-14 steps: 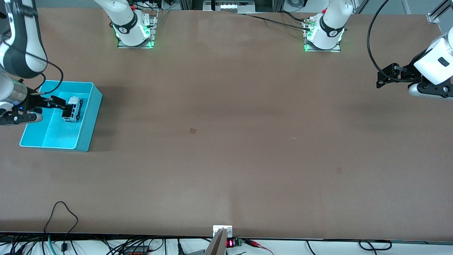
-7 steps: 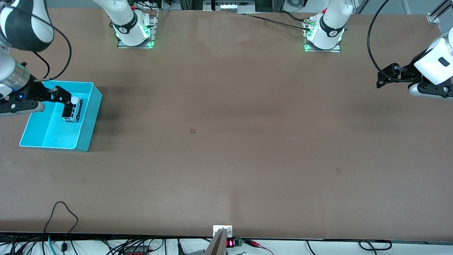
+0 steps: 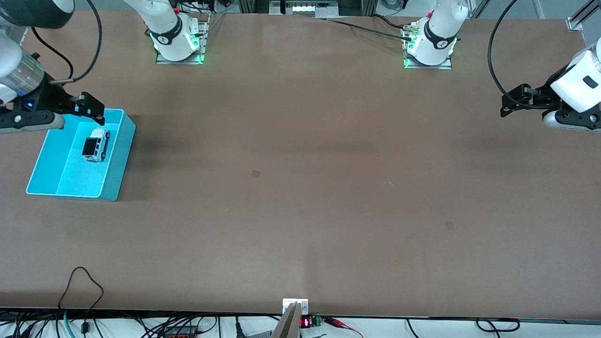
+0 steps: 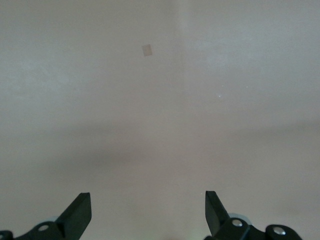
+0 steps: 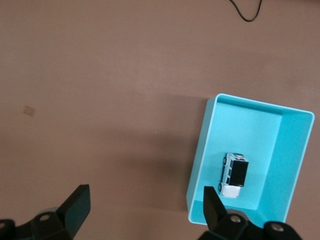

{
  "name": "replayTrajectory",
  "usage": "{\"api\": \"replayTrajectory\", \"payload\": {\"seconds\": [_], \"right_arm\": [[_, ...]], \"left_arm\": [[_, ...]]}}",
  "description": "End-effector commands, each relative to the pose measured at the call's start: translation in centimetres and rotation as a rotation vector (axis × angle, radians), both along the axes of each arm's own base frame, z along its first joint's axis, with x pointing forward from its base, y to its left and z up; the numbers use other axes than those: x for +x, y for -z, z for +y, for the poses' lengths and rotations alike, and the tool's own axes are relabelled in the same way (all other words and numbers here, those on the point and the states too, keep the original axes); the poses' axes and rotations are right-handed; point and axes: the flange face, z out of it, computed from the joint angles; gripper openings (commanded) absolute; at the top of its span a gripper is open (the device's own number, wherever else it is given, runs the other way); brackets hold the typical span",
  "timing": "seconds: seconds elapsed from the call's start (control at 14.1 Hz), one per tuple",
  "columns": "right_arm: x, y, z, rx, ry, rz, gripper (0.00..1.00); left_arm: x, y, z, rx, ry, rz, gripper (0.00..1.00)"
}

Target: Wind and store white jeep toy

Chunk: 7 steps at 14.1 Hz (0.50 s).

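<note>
1. The white jeep toy (image 3: 96,145) is sitting inside the turquoise bin (image 3: 117,159) on its wheels, in the part of the bin farther from the front camera. The bin is at the right arm's end of the table (image 3: 300,188). Looks like the storing part is basically done.
2. The right gripper (image 3: 92,109) is up above the bin's rim, with nothing in it and its fingers spread wide. In the right wrist view the jeep lies well apart from both fingertips (image 5: 79,202), so it's clearly let go. My guess is it's moving up and away from the bin.
3. The left gripper (image 3: 506,107) is parked over bare table at the left arm's end, also spread wide and empty. The left wrist view shows nothing under it but tabletop, so that arm is simply waiting.
</note>
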Motion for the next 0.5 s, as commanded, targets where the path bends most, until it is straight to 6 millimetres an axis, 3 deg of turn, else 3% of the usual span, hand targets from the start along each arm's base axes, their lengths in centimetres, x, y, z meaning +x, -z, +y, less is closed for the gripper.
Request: {"api": "replayTrajectory", "payload": {"seconds": [0.0,0.28,0.43], "right_arm": [[0.0,-3.2,0.2,0.067,0.009,-0.012,1.0],[-0.4,-5.8,1.3,0.066,-0.014,-0.027,1.0],[-1.6,-6.9,1.3,0.056,-0.009,-0.021,1.0]], "left_arm": [[0.3,-0.5,0.2,0.023,-0.009,0.003,1.0],[0.3,-0.5,0.2,0.023,-0.009,0.005,1.0],[0.3,-0.5,0.2,0.023,-0.009,0.003,1.0]]}}
